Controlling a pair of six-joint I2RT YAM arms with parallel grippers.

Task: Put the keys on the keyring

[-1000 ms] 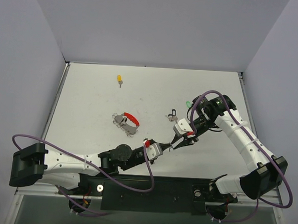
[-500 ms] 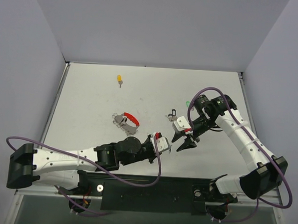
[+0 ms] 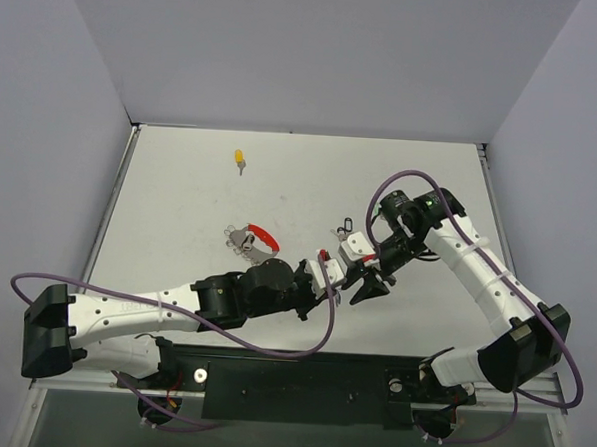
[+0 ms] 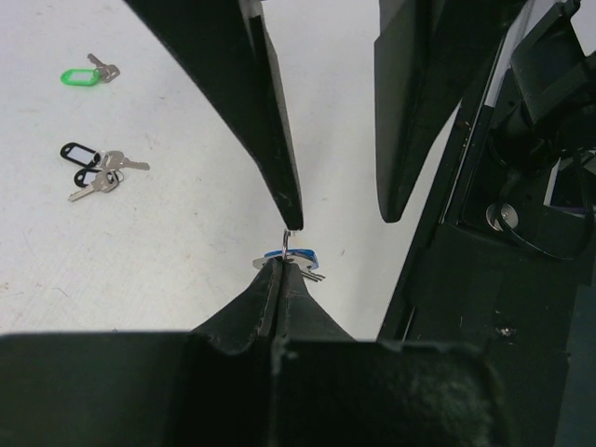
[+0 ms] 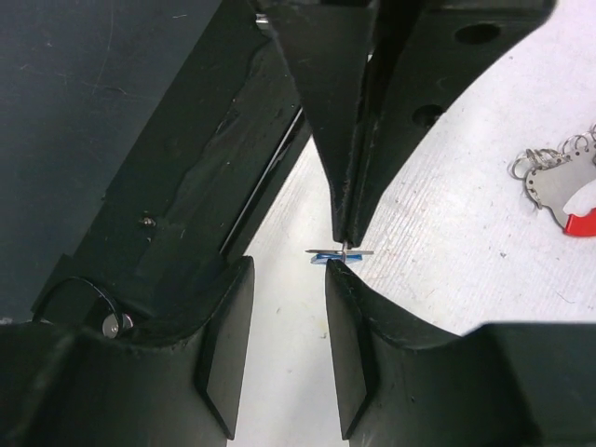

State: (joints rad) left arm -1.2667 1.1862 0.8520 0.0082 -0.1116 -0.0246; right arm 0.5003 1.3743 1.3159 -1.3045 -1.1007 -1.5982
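Left pincer [image 4: 282, 268]: fully closed, clamping the blue key [image 4: 300, 260] at its fingertips, over the near centre of the table [image 3: 180, 197]. The key's long axis runs crosswise to the left fingers. Right pincer [image 5: 287, 265]: partly open, holding nothing. It faces the left pincer tip to tip. The key sits against one finger [image 5: 349, 289] of the right pincer, not centred between its jaws, so a transfer would probably need a sideways correction. The keyring [image 3: 253, 239] lies on the table farther back and to the left, nearer the left arm

White table [image 3: 179, 207] between pale lavender walls [image 3: 317, 54] at left, back and right.
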